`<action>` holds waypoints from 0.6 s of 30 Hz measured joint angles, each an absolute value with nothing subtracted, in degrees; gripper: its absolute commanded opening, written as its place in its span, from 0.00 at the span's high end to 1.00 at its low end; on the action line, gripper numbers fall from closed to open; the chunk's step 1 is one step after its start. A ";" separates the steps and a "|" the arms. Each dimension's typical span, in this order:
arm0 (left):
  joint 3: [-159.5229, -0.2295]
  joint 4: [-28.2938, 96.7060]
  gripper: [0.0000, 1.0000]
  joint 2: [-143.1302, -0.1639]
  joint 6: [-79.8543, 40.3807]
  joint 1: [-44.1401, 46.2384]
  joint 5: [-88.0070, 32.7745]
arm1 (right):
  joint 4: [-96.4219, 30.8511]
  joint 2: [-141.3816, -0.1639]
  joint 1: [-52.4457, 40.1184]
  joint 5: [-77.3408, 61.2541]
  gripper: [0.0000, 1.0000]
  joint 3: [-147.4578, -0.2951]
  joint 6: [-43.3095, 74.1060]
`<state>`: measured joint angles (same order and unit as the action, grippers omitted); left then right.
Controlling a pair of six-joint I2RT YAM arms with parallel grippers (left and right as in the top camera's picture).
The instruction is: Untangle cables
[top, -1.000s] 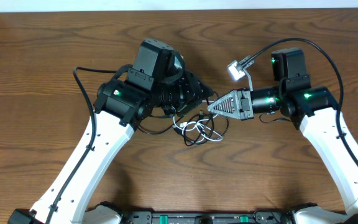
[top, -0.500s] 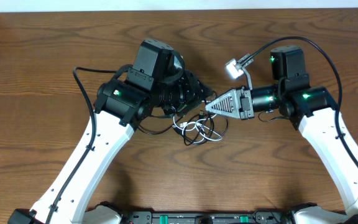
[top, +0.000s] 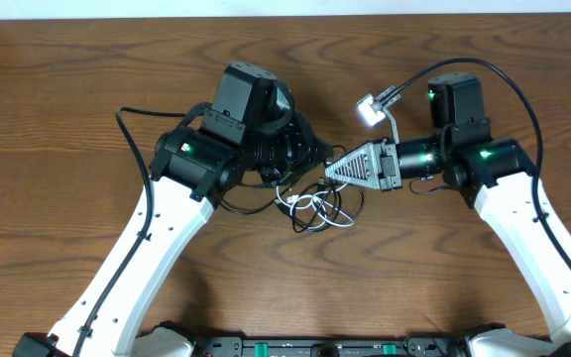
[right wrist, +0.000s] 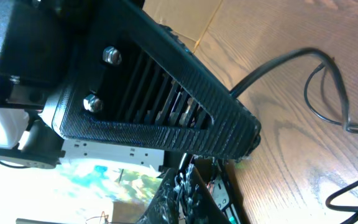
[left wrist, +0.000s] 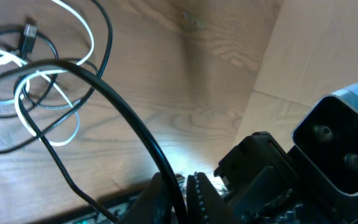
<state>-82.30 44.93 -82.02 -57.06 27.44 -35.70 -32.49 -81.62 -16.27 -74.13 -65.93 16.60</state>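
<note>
From overhead I see both arms meeting over the middle of a brown wooden desk (top: 67, 79). The cables (top: 315, 206) lie in a loose, overlapping tangle of thin black and white loops on the desk, just in front of where the two arms meet. The left end effector (top: 313, 157) points right, its tips directly above the tangle's upper edge. The right end effector (top: 333, 171) points left, its tapered tip almost touching the left one. In the left wrist view, the left end effector (left wrist: 179, 190) is closing on a black cable (left wrist: 123, 112), which runs up from the narrow jaws toward the loops. There it crosses the white cable (left wrist: 17, 102). In the right wrist view, the right end effector (right wrist: 182, 183) has its fingers pressed together. I cannot tell whether a cord sits between them. A ribbed black finger (right wrist: 166, 106) of the left arm fills most of that view.
</note>
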 measured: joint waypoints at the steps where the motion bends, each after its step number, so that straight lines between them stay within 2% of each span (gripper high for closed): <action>1: -82.30 44.93 0.93 -82.02 -57.01 27.42 -35.66 | -32.51 -81.62 -16.34 -73.91 0.99 -65.93 16.60; 4: -82.30 44.77 0.93 -82.02 -57.21 27.42 -35.66 | -32.62 -81.62 -16.43 -73.49 0.98 -65.93 16.78; 10: -82.26 43.94 0.93 -82.02 -59.86 27.20 -35.70 | -39.79 -81.62 -16.43 -66.39 0.81 -65.98 17.02; 12: -82.19 41.36 0.93 -82.02 -60.58 26.50 -36.32 | -42.76 -81.60 -16.45 -60.99 0.72 -65.98 17.23; 15: -82.19 36.80 0.92 -81.43 -61.52 25.41 -37.93 | -44.66 -81.62 -16.43 -52.62 0.52 -65.95 17.39; 18: -82.19 32.73 0.92 -79.61 -63.57 25.17 -39.13 | -45.21 -81.62 -16.47 -45.23 0.41 -65.95 18.70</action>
<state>-82.19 32.73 -79.61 -63.57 25.17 -39.13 -45.21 -81.62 -16.47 -45.23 -65.95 18.70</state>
